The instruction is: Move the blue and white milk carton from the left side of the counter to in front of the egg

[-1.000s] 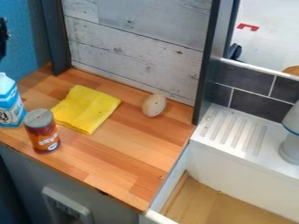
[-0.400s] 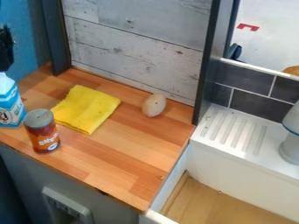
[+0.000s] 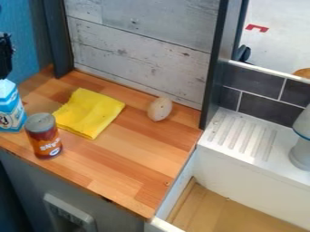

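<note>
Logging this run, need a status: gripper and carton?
Gripper at left edge, just above milk carton. Carton upright on counter. Can close beside it.

one fixed camera looks at my workspace from above, pointing down at a slant. it looks from the front side of the wooden counter (image 3: 145,167) toward the pale plank panel (image 3: 142,59) at the back. it sits at an angle to them, so the counter's front edge slopes down to the right in the view. it is near enough for the counter to take up much of the view. at the right it looks down into the white-walled basin (image 3: 224,213) and past the dark tiles (image 3: 260,88) to a pale surface (image 3: 278,45) beyond.
</note>
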### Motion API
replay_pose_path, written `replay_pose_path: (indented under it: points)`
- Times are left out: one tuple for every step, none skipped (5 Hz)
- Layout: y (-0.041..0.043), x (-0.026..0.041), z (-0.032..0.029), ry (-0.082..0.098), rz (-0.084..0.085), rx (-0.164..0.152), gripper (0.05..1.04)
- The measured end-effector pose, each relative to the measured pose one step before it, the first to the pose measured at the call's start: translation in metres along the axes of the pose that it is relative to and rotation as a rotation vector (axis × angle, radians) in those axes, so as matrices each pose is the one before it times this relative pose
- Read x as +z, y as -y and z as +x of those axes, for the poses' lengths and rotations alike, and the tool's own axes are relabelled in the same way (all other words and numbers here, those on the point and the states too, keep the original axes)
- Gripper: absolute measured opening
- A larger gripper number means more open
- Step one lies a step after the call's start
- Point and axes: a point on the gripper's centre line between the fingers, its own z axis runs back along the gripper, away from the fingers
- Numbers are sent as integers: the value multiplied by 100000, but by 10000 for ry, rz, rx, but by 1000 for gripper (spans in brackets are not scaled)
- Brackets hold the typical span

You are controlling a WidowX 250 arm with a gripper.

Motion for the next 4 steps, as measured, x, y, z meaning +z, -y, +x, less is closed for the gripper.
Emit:
replay_pose_path:
  points:
    - [565, -1353, 261, -260, 214, 8, 1000]
    - [357, -807, 334, -42, -9, 70, 1000]
    - [785, -349, 50, -15, 80, -161, 958]
    - [286, -75, 6, -78, 49, -116, 821]
